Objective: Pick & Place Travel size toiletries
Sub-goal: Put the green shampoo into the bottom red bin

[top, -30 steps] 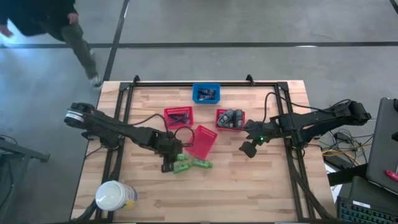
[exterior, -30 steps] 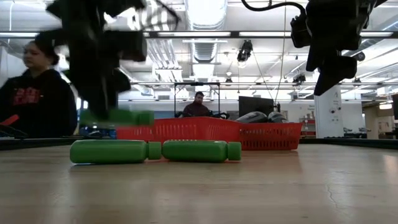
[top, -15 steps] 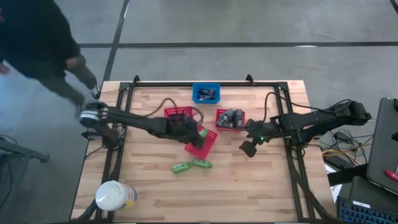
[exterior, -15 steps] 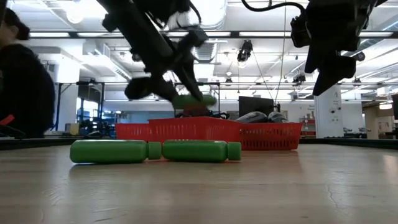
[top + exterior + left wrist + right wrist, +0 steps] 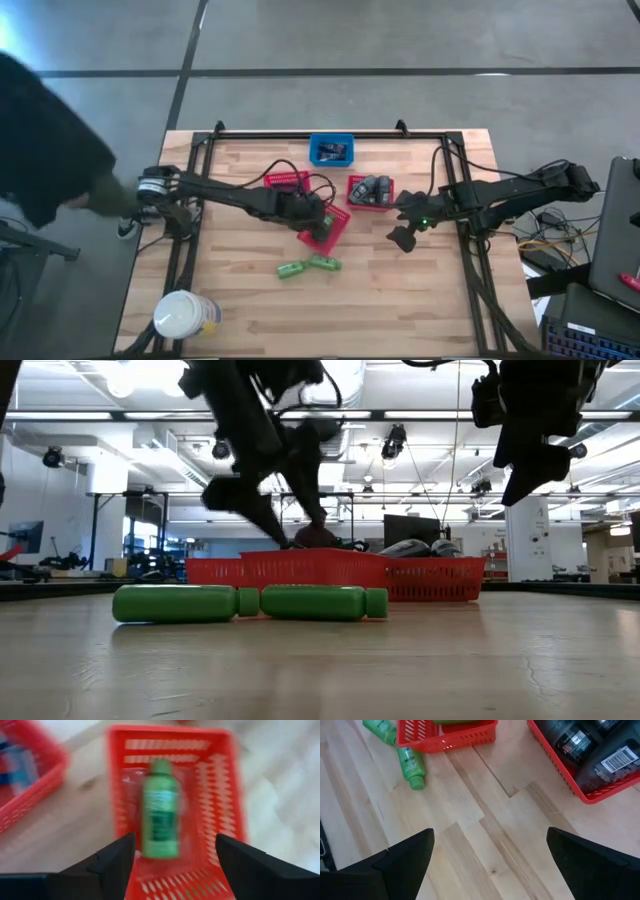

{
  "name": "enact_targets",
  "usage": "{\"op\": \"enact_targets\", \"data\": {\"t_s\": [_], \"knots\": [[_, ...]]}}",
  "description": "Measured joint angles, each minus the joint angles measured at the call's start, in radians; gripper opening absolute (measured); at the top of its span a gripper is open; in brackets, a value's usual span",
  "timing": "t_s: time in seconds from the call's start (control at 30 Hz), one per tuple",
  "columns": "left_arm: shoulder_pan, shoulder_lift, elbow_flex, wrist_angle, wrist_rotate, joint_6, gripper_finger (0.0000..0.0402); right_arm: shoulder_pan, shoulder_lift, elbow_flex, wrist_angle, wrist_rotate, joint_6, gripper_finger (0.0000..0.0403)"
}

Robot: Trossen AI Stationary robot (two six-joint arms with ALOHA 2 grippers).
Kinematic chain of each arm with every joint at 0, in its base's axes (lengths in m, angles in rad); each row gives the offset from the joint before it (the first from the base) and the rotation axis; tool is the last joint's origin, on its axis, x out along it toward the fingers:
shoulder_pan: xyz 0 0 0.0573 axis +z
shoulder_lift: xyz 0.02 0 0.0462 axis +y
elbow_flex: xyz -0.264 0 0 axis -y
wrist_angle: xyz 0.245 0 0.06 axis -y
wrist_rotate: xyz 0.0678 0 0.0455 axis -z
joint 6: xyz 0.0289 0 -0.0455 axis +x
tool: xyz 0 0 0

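Over the table's middle, our left gripper (image 5: 172,852) hangs with jaws wide above the tilted red basket (image 5: 227,805), one green bottle (image 5: 161,817) lying inside; we should lift clear before fetching the two green bottles (image 5: 308,266) nearer the front edge; right gripper (image 5: 402,237) waits, spread, empty.

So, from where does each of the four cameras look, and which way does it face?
High view: above the table, straight down; both arms show.
Low view: at table-top height, level across two green bottles; arms hang from above.
Left wrist view: down past the left gripper onto a green bottle in a red basket.
Right wrist view: down past the right gripper onto bare table, with red baskets beyond.
Shared: high and low views both show the two green bottles.
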Motion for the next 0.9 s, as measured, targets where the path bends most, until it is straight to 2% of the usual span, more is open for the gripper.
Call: {"op": "enact_targets", "data": {"t_s": [0.17, 0.23, 0.33, 0.5, 0.67, 0.9], "knots": [[-0.082, -0.064, 0.034, -0.035, 0.157, 0.350, 0.0286, 0.000, -0.005, 0.000, -0.015, 0.001, -0.028, 0.0384], [-0.139, -0.069, 0.048, -0.124, 0.166, 0.466, 0.0284, 0.000, -0.005, 0.000, -0.020, 0.000, -0.035, 0.0384], [-0.229, -0.066, 0.037, -0.244, 0.172, 0.555, 0.0283, 0.000, -0.006, 0.000, -0.018, 0.000, -0.038, 0.0384], [-0.324, -0.066, -0.036, -0.204, 0.087, 0.482, 0.0283, 0.000, -0.006, 0.000, -0.017, 0.006, -0.038, 0.0384], [-0.315, -0.066, -0.127, -0.067, 0.052, 0.331, 0.0283, 0.000, -0.005, 0.000, -0.014, 0.016, -0.032, 0.0384], [-0.300, -0.066, -0.238, 0.101, 0.039, 0.300, 0.0283, 0.000, -0.005, 0.000, -0.013, 0.016, 0.005, 0.0384]]}}
